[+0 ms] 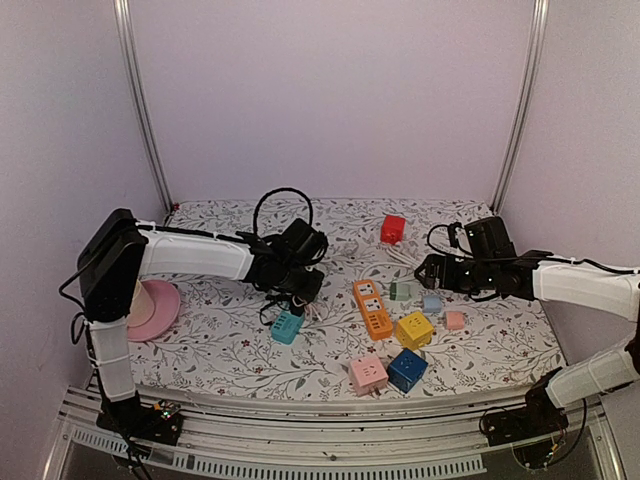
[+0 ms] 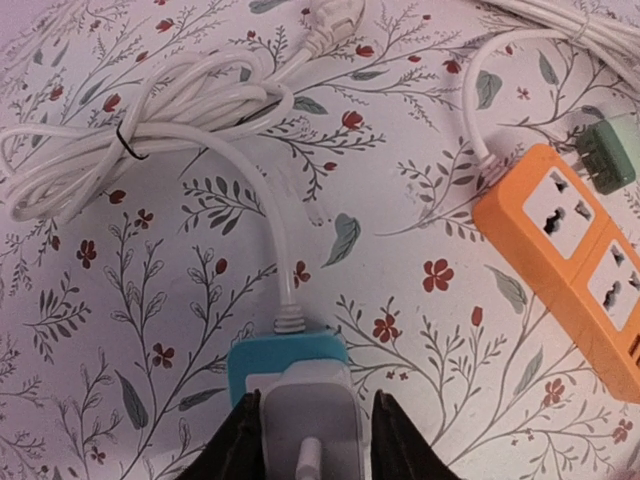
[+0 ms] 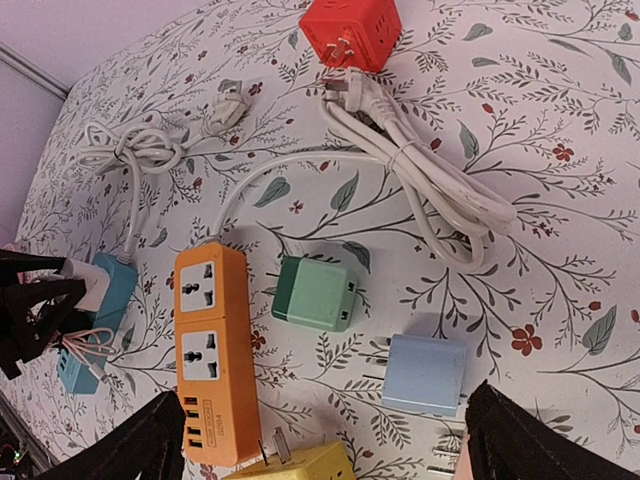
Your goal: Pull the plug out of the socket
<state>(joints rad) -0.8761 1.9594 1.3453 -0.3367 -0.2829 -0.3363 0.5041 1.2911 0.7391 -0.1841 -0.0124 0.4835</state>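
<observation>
Left gripper (image 2: 315, 398): low over the left-centre of the counter (image 1: 220, 350), at the teal socket (image 2: 285, 355). Its dark fingers (image 2: 235, 450) sit against both sides of the white plug (image 2: 305, 425), pinching it.

Plug: seated in the far end of the socket, not yet drawn out. The socket lies flat on the floral cloth. Its white cord (image 2: 275, 230) leaves the far end and runs to a tied coil (image 2: 120, 150).

Right gripper (image 3: 320, 400): spread wide, holding nothing, hovering above the right-centre of the counter. Its fingers are apart from every item.

Other items noted:
- Orange strip (image 1: 372, 308), flat, at centre, to the right of the socket and apart from it.
- Green cube (image 3: 315, 293), just beside the strip.
- Pale blue cube (image 3: 425, 372), near the green cube.
- Red cube (image 1: 392, 229), toward the back, with a bundled white lead (image 3: 420, 170) beside it.
- Yellow cube (image 1: 413, 329), pink cube (image 1: 368, 374) and blue cube (image 1: 407, 369), near the front.
- Pink plate (image 1: 160, 310), at the left edge.
</observation>
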